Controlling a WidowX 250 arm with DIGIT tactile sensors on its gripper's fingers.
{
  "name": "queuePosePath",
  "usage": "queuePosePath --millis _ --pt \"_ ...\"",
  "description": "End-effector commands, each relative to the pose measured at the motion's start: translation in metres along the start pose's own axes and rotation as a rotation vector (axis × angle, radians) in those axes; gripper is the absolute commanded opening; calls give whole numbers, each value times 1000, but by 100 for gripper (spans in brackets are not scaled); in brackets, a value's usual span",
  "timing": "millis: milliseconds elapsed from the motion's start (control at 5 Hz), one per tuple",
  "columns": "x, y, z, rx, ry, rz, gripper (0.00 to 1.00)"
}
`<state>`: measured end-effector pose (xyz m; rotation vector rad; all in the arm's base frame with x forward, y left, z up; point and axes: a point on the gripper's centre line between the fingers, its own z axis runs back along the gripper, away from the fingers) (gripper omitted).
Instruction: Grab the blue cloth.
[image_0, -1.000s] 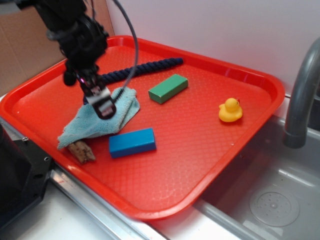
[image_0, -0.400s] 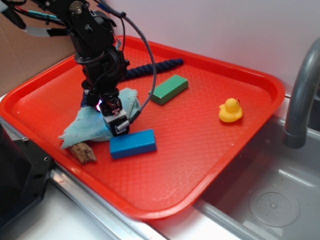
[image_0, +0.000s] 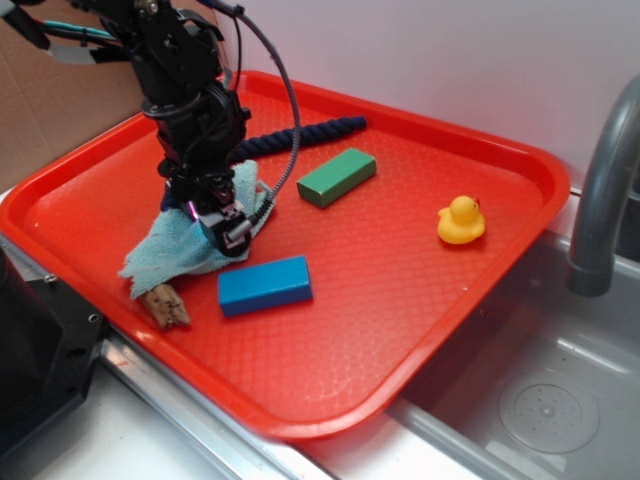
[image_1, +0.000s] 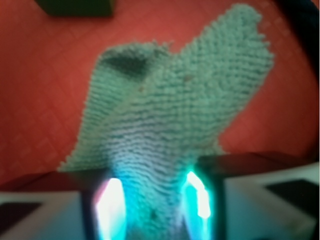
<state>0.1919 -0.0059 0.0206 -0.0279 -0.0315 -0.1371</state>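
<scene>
The blue cloth (image_0: 165, 256) is a pale aqua terry rag, bunched up at the left of the red tray (image_0: 400, 300). My gripper (image_0: 222, 226) points down into its right part, and the cloth rises in a fold along the fingers. In the wrist view the cloth (image_1: 175, 110) fills the middle and runs down between my two fingers, lit cyan. The gripper (image_1: 155, 200) is closing on that fold. The cloth's left corner still lies on the tray.
A bright blue block (image_0: 264, 284) lies just right of the cloth. A green block (image_0: 337, 177), a navy rope (image_0: 300, 135) and a yellow duck (image_0: 460, 220) lie farther back. A brown piece (image_0: 165, 303) sits at the cloth's front corner. A faucet (image_0: 600, 190) stands over the sink at right.
My gripper came down onto the cloth's right part and is closing on it. The cloth's spread right side has been gathered in and lifted along the fingers.
</scene>
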Motion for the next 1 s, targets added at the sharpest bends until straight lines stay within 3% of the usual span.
queuePosePath --millis 0,200,400,600,800 --pt "10 20 28 14 -50 75 0" --pt "10 28 52 33 -87 116 0" --pt "19 16 100 51 -156 116 0" --pt "25 -2 148 101 -59 211 0" --pt "22 -11 189 84 -62 297 0"
